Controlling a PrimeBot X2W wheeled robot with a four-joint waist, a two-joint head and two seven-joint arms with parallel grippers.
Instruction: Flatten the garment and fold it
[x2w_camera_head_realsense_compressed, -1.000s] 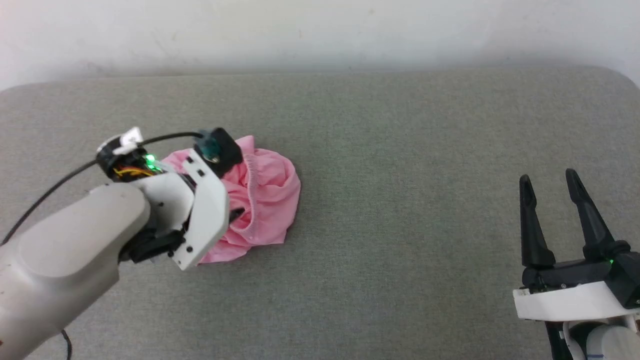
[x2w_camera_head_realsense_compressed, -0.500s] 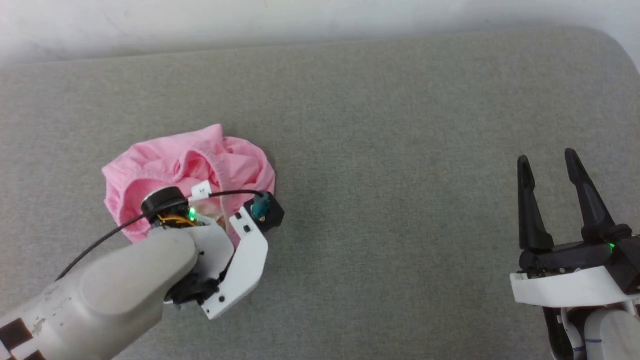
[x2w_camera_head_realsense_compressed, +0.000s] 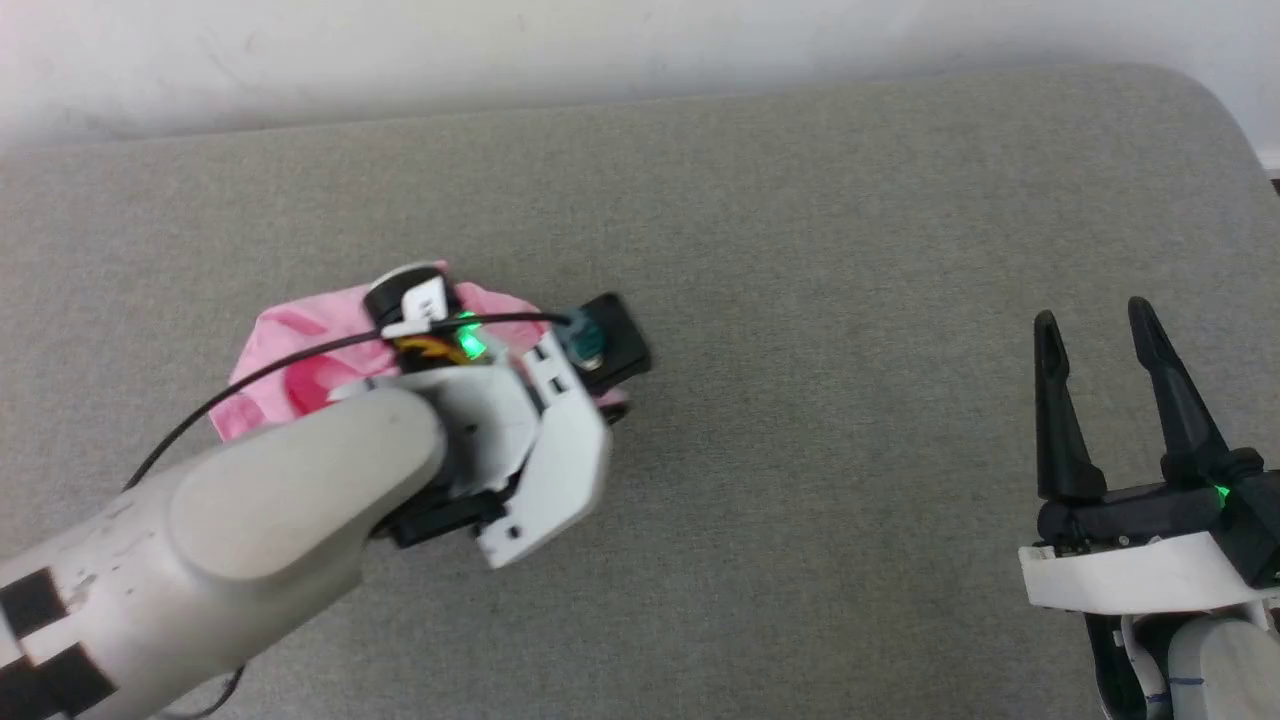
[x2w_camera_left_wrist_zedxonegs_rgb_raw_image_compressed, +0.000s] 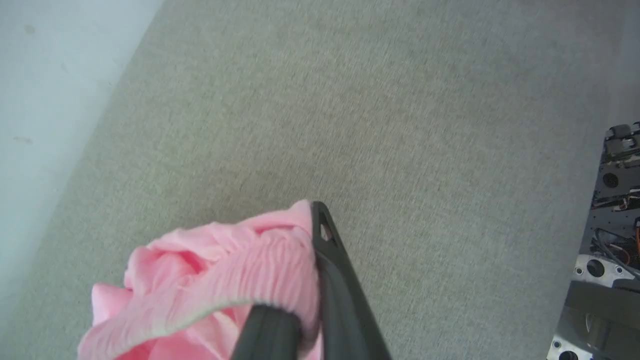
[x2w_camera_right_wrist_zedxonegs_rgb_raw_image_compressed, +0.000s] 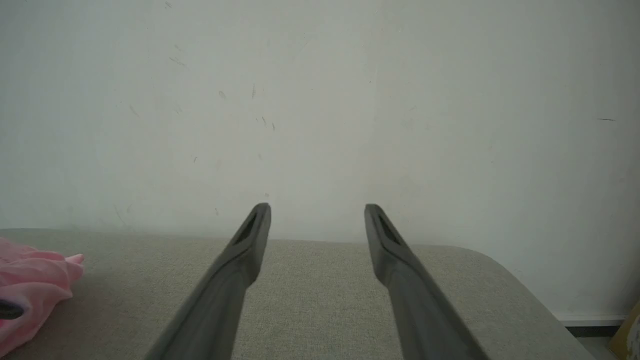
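Note:
The garment, a crumpled pair of light pink shorts, lies bunched on the grey padded surface at the left, partly hidden under my left wrist. In the left wrist view my left gripper is shut on the gathered elastic waistband of the garment, and pink cloth wraps over one finger. At the lower right my right gripper hovers open, far from the cloth, with nothing between its fingers. The right wrist view catches the garment at its left edge.
A pale wall runs along the far side of the padded surface. The surface's rounded corner is at the far right. Part of the robot's base shows at the right of the left wrist view.
The head camera shifted after the oldest frame. My left gripper has gone from open to shut on the waistband, and the arm has moved right over the bunch. The right gripper stays still.

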